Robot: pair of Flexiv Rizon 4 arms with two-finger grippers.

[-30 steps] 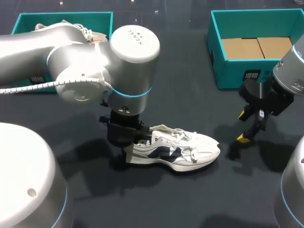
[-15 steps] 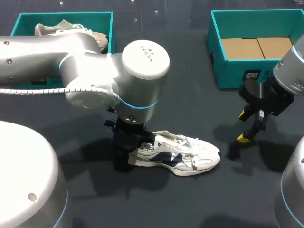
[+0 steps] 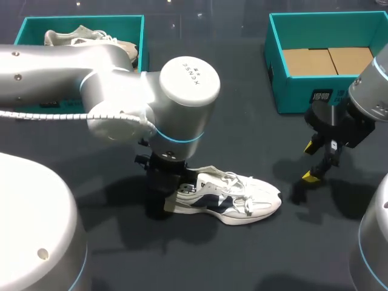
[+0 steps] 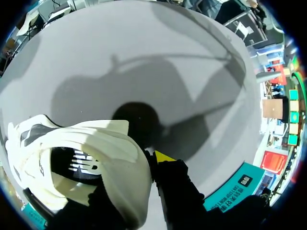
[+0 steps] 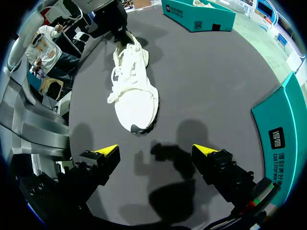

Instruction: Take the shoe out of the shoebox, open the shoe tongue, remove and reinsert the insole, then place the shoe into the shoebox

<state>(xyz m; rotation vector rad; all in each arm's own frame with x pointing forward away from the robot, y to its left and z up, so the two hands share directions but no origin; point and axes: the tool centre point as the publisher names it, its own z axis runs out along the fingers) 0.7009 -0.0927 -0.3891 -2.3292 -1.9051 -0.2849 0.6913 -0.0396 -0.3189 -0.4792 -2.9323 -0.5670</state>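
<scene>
- White and navy shoe (image 3: 227,197) upright on its sole on the dark table (image 3: 242,260), out of both boxes
- Long axis across the table from side to side, toe toward the right arm's side, heel toward the left arm's
- Left gripper (image 3: 165,200) down on the heel, closed on the shoe: one yellow-tipped finger (image 4: 164,157) outside the heel wall, the other inside the opening
- Right gripper (image 5: 156,153) spread wide with nothing between the fingers, hanging over bare table just past the toe, apart from it
- From the right wrist, toe aimed back at that gripper
- Teal shoebox (image 3: 291,94) at the far right, lined with cardboard (image 3: 327,60)
- Second teal shoebox (image 3: 27,27) at the far left, holding a beige shoe (image 3: 85,37)
</scene>
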